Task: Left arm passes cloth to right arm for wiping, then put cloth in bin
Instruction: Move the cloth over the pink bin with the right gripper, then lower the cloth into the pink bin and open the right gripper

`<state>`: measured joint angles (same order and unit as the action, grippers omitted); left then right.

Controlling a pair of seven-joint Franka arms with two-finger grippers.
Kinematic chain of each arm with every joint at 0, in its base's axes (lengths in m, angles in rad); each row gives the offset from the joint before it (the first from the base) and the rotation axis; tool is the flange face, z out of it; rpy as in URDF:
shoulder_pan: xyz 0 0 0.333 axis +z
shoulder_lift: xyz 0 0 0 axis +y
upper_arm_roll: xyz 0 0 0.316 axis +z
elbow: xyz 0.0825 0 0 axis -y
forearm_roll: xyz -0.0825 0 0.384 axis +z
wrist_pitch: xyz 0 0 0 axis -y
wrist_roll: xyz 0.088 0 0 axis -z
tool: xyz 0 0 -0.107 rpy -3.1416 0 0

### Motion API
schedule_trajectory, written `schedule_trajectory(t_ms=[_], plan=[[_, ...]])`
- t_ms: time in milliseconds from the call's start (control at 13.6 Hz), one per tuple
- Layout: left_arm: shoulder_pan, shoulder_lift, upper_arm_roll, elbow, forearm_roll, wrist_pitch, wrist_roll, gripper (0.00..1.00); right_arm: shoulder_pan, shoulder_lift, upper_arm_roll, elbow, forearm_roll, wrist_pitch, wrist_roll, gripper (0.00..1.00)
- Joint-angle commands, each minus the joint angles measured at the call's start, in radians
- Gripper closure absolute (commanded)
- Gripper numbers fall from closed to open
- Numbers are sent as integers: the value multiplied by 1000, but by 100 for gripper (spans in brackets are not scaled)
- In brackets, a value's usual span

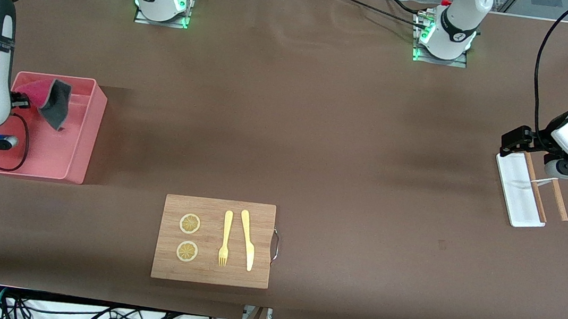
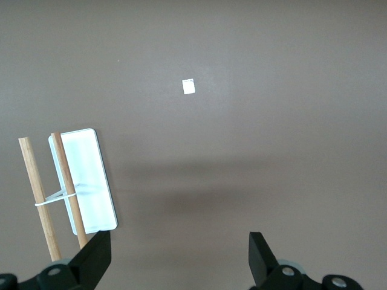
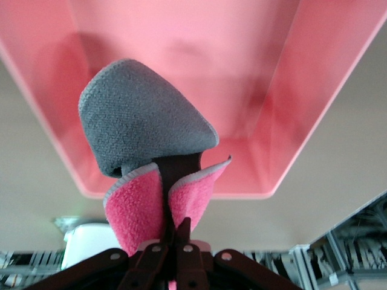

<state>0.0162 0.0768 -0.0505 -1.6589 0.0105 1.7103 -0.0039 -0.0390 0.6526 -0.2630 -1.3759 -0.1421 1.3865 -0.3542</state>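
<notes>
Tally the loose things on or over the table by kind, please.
Cloth: 1
Bin: 1
Cutting board: 1
Lemon slices: 2
Fork: 1
Knife: 1
White tray: 1
Wooden sticks: 2
Total: 10

Bright, even overhead light; soft shadows on the brown table point(image 1: 319, 131); all views fairly sharp.

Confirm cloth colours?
Cloth: dark grey one face, magenta-pink the other; clearest in the right wrist view.
</notes>
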Motion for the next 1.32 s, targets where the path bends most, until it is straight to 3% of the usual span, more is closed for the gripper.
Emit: schedule_trajectory(t_ms=[0, 220, 294, 367, 661, 882, 1249], plan=[[13, 12, -2, 30, 17, -8, 18, 0, -5, -5, 2, -45, -13, 113, -40, 100], [13, 14, -3, 54, 13, -11, 5, 0, -13, 9, 2, -109, 3, 227, -45, 100], [14, 14, -2, 79, 16, -32, 5, 0, -13, 9, 2, -132, 6, 291, -45, 66], [25, 15, 0, 100, 14, -62, 7, 0, -15, 9, 2, -146, 22, 352, -45, 1], [65, 31, 0, 156, -14, -72, 7, 0, -16, -40, 4, -103, 110, 362, -43, 0], [57, 31, -12, 182, -10, -72, 5, 0, -15, -128, 14, -77, 137, 290, -42, 0], [51, 32, -11, 183, -9, -72, 8, 0, -15, -298, 99, -74, 139, 191, -35, 0]])
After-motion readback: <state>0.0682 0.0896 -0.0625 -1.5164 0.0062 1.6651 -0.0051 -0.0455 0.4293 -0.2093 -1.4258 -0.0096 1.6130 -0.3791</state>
